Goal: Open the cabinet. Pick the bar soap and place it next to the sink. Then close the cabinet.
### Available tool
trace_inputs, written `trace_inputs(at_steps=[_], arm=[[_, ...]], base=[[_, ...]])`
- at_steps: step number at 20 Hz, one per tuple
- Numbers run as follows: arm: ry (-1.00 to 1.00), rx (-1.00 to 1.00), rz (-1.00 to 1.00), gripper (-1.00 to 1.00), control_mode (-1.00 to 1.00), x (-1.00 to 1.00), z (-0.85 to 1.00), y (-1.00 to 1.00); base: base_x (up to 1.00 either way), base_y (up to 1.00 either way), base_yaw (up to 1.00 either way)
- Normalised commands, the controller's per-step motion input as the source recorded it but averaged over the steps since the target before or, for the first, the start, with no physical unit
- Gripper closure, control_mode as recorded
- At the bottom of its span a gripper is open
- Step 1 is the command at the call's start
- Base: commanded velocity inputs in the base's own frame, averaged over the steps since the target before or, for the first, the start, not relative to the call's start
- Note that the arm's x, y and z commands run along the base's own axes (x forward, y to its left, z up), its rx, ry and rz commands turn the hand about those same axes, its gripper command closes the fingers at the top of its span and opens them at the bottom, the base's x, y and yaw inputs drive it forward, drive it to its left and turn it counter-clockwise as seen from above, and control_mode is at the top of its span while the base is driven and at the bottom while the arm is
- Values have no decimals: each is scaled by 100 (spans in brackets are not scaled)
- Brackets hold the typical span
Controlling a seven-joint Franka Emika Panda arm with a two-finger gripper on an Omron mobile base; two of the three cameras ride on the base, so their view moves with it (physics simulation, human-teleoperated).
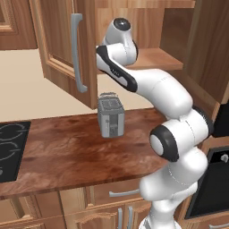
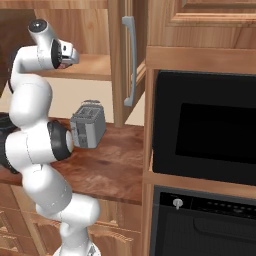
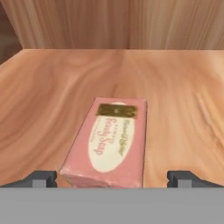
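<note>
The cabinet (image 1: 62, 44) hangs open above the counter, its left door swung out with a long grey bar handle (image 1: 78, 53); its right door (image 2: 117, 60) also stands out. My arm reaches onto the cabinet's wooden shelf (image 1: 156, 58). The bar soap (image 3: 109, 142), a pink block with a cream oval label, lies flat on that shelf. My gripper (image 3: 112, 178) is open, one dark fingertip (image 3: 41, 178) left of the soap's near end and the other fingertip (image 3: 183, 178) right of it, neither touching. The sink is out of view.
A grey toaster (image 1: 110, 116) stands on the brown counter (image 1: 67, 156) below the cabinet. A black cooktop (image 1: 11, 147) lies at the counter's left end. A black microwave (image 2: 205, 135) and an oven (image 2: 200, 220) fill the tall unit on the right.
</note>
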Motion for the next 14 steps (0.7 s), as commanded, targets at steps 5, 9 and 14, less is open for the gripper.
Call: trace_inputs(at_steps=[5, 9, 14], arm=[[0, 0, 0, -100, -100, 29, -1, 2], [0, 0, 0, -100, -100, 31, 0, 8], [0, 0, 0, -100, -100, 11, 0, 19]], base=[[0, 0, 0], [0, 0, 0], [0, 0, 0]])
